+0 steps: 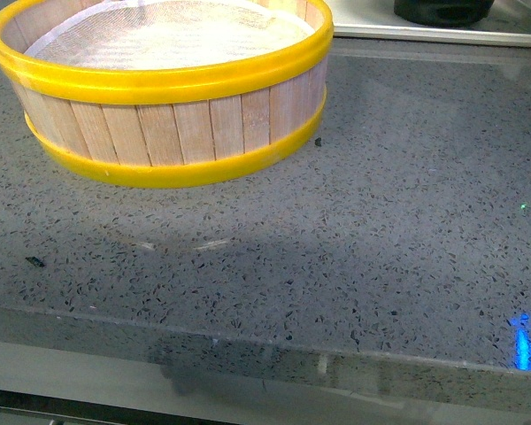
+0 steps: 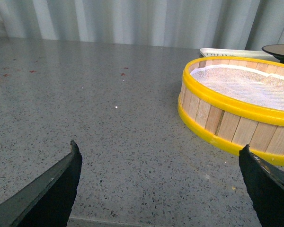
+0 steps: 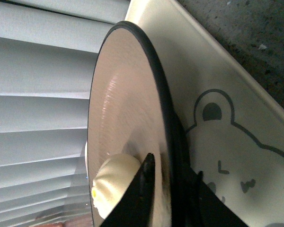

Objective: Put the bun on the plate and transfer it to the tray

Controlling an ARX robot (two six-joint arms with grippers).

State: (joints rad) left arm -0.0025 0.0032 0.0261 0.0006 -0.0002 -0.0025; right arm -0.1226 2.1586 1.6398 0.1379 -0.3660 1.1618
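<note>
Right pincer (image 3: 173,182) clamped on plate (image 3: 128,118) rim, bun (image 3: 111,182) aboard, over bear-print tray (image 3: 227,123); release left. Left pincer (image 2: 161,179) apart, steamer basket (image 2: 236,118) at its 2 o'clock.

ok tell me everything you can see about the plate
The plate is round, with a matte tan top and a thin black rim and underside. The right gripper is clamped on its edge, one finger on top, one beneath. The bun sits on it beside that finger. It is over the cream tray with the bear drawing; whether it touches the tray is unclear.
</note>
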